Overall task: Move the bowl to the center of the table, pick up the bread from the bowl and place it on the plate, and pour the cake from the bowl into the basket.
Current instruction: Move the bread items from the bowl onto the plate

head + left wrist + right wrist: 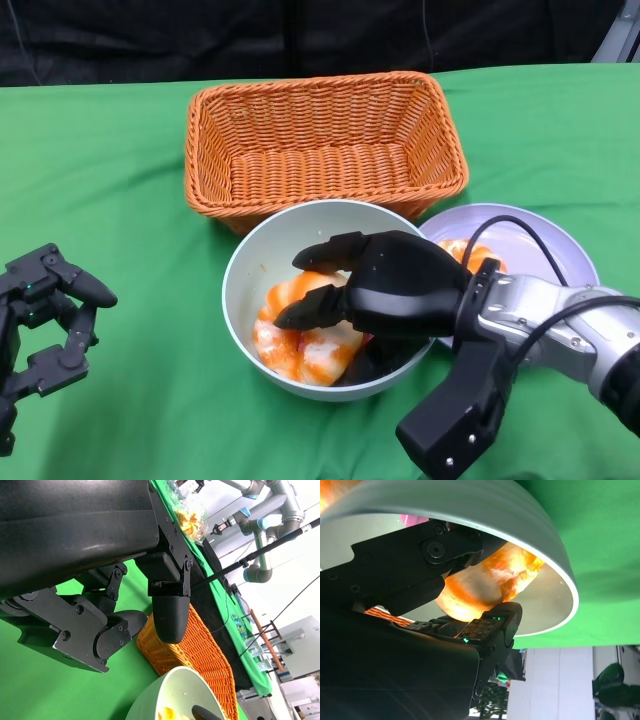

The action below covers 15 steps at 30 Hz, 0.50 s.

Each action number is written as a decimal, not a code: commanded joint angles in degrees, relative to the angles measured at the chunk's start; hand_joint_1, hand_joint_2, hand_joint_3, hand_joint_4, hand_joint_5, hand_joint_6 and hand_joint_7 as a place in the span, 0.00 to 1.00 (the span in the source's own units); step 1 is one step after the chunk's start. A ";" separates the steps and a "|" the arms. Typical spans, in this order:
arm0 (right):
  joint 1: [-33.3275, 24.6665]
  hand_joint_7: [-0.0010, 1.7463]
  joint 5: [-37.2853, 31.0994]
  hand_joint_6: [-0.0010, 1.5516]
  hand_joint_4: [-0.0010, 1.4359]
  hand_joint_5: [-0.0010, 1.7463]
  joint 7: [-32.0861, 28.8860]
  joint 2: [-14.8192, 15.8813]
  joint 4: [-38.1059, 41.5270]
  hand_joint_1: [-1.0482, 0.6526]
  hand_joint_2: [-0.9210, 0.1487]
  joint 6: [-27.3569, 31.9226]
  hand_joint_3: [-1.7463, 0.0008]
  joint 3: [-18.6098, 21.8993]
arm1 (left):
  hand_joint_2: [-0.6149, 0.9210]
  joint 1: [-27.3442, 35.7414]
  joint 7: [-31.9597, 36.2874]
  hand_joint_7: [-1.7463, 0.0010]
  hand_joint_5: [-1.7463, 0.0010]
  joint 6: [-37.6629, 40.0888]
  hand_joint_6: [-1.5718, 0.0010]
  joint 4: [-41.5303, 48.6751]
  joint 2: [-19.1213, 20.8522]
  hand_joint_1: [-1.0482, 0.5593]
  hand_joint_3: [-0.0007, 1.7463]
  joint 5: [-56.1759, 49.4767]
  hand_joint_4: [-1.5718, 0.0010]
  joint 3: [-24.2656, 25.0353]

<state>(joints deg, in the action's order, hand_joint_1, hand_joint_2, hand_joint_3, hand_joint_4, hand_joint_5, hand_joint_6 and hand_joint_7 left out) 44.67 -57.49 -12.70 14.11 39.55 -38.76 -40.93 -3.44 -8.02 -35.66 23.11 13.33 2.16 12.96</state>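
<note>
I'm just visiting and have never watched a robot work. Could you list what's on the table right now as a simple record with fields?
table cover: green cloth
basket: orange wicker, behind the bowl, nothing seen inside
bowl: pale, holds orange-and-white food
plate: lilac, right of the bowl, with an orange item
right hand: reaching into the bowl, fingers around the food
left hand: off to the side, holding nothing

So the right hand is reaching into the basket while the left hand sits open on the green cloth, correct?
Not quite. The right hand is reaching into the bowl, not the basket, which stands behind the bowl; the head view shows this. The left hand is shut, low by the green cloth.
</note>
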 commanded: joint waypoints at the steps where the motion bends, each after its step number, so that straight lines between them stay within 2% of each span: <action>1: 0.57 0.00 -1.70 0.42 0.27 0.01 -0.99 -0.21 1.26 0.24 0.06 1.35 1.00 -1.60 | 0.80 0.32 0.52 0.28 0.03 -0.63 0.50 0.02 0.48 0.62 0.58 0.22 0.51 0.20; 5: 0.14 0.01 -3.67 0.45 0.32 0.02 -5.02 -1.26 2.59 0.29 0.03 2.85 0.99 -3.56 | 0.81 0.49 0.80 0.27 0.03 -0.59 0.51 -0.21 0.45 0.62 0.57 0.02 0.51 0.05; 8: 0.28 0.02 -4.38 0.51 0.38 0.03 -7.42 -1.80 3.82 0.35 0.02 3.36 0.99 -4.71 | 0.81 0.58 1.10 0.27 0.03 -0.29 0.51 -0.47 0.37 0.61 0.56 -0.11 0.51 0.00; 9: 0.39 0.02 -5.13 0.51 0.38 0.03 -10.17 -2.07 4.68 0.36 0.01 3.45 0.99 -5.25 | 0.80 0.57 1.18 0.27 0.03 -0.34 0.51 -0.43 0.34 0.61 0.56 -0.10 0.51 -0.02; 10: 0.51 0.05 -5.67 0.59 0.48 0.06 -12.39 -2.26 5.39 0.37 0.02 3.53 1.00 -5.71 | 0.81 0.55 1.17 0.27 0.03 -0.40 0.51 -0.36 0.34 0.61 0.57 -0.03 0.51 -0.04; 13: 1.15 0.05 -6.58 0.69 0.67 0.13 -17.66 -2.80 7.79 0.36 0.03 3.57 1.00 -6.71 | 0.81 0.36 0.92 0.26 0.04 -0.17 0.51 -0.19 0.29 0.62 0.57 0.37 0.51 -0.10; 15: 1.67 0.02 -6.48 0.73 0.71 0.23 -19.11 -2.99 9.14 0.36 0.03 3.14 1.00 -7.13 | 0.81 0.35 0.78 0.26 0.04 0.30 0.51 -0.32 0.28 0.62 0.57 0.55 0.50 -0.15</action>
<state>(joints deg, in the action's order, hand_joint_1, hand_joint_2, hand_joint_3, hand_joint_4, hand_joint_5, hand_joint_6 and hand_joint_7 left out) 45.83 -63.38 -31.52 11.25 47.21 -35.20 -47.31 -3.44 -7.70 -35.62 23.08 13.27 2.27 12.51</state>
